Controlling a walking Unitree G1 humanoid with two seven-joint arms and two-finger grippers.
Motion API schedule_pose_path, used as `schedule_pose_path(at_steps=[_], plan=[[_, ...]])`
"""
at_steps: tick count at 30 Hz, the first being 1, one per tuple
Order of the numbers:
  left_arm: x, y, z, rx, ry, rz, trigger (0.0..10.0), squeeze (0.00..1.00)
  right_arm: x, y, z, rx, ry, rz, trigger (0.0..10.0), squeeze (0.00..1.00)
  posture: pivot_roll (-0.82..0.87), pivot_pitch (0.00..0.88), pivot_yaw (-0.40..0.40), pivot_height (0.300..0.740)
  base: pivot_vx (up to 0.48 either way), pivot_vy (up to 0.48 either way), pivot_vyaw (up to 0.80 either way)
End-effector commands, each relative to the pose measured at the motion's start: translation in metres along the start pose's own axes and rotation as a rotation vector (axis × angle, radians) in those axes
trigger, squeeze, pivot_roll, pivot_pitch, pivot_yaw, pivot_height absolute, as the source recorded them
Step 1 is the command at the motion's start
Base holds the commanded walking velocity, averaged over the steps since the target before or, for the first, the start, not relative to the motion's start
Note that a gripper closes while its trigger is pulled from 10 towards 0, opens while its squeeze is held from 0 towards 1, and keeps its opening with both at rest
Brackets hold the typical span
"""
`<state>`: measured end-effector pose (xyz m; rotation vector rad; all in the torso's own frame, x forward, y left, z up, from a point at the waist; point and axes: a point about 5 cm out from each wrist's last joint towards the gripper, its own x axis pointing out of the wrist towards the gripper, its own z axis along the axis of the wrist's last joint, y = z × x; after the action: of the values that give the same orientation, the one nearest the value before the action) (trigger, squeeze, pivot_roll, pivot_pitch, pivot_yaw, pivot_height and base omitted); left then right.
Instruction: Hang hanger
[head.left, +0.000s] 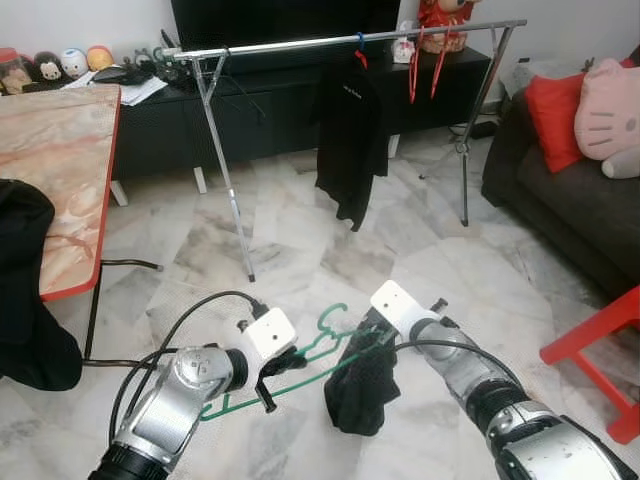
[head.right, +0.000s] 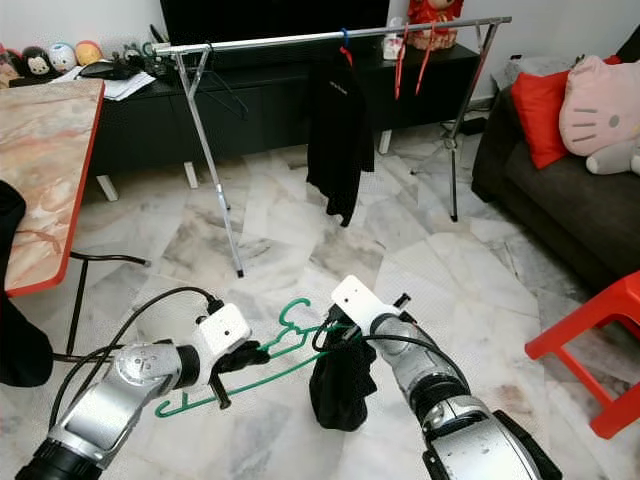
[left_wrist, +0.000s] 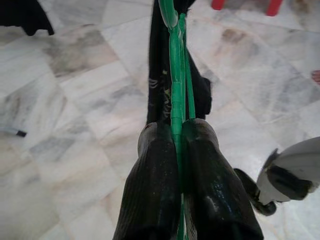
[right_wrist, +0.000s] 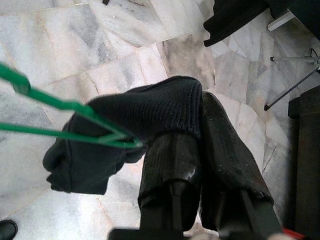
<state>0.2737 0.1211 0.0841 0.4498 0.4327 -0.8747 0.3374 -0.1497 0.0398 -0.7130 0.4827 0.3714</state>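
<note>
I hold a green plastic hanger (head.left: 315, 352) over the marble floor, between both arms. My left gripper (head.left: 272, 372) is shut on the hanger's bar, seen up close as the green bar (left_wrist: 176, 107) pinched between the fingers (left_wrist: 152, 190). My right gripper (head.left: 366, 335) is shut on a black knit garment (head.left: 360, 388) that drapes over the hanger's right end; the garment's cloth (right_wrist: 150, 115) sits between the fingers (right_wrist: 172, 160). A chrome clothes rail (head.left: 340, 42) stands ahead, with a black shirt (head.left: 348, 130) hanging on it.
A marble-top table with a red edge (head.left: 60, 170) is at the left, black cloth (head.left: 25, 290) hanging off it. A dark sofa with red cushion (head.left: 560, 120) is right, a red stool (head.left: 600, 340) near right. A black TV cabinet (head.left: 270, 100) stands behind the rail.
</note>
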Motion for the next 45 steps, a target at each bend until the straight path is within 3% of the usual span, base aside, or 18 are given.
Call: schedule_pose_path(at_steps=[1, 20, 29, 39, 41, 45], plan=[[-0.003, 0.01, 0.001, 0.016, 0.021, 0.056, 10.0, 0.0, 0.001, -0.007, 0.008, 0.004, -0.019, -0.019, 10.0, 0.0, 0.01, 0.0, -0.053, 0.74, 0.0, 0.0, 0.0], [-0.007, 0.021, 0.001, 0.068, 0.046, 0.144, 10.0, 0.0, -0.001, -0.009, -0.001, -0.024, 0.004, -0.019, 10.0, 0.0, 0.02, 0.0, -0.059, 0.74, 0.0, 0.0, 0.0], [-0.005, 0.026, 0.01, 0.059, -0.021, 0.193, 10.0, 0.0, 0.0, -0.007, 0.006, -0.031, -0.012, -0.004, 10.0, 0.0, 0.03, 0.0, -0.056, 0.74, 0.0, 0.0, 0.0], [-0.001, 0.012, 0.025, 0.005, -0.127, 0.088, 10.0, 0.0, 0.0, -0.004, 0.006, -0.036, -0.018, 0.025, 10.0, 0.0, 0.02, 0.0, -0.052, 0.74, 0.0, 0.0, 0.0], [-0.002, 0.002, 0.025, -0.007, -0.144, -0.01, 10.0, 0.0, 0.0, -0.005, 0.008, -0.032, -0.024, 0.025, 10.0, 0.0, 0.02, 0.0, -0.049, 0.74, 0.0, 0.0, 0.0], [-0.003, -0.006, 0.026, -0.013, -0.156, -0.082, 10.0, 0.0, 0.0, -0.008, 0.008, -0.033, -0.025, 0.019, 10.0, 0.0, 0.02, 0.0, -0.051, 0.74, 0.0, 0.0, 0.0]])
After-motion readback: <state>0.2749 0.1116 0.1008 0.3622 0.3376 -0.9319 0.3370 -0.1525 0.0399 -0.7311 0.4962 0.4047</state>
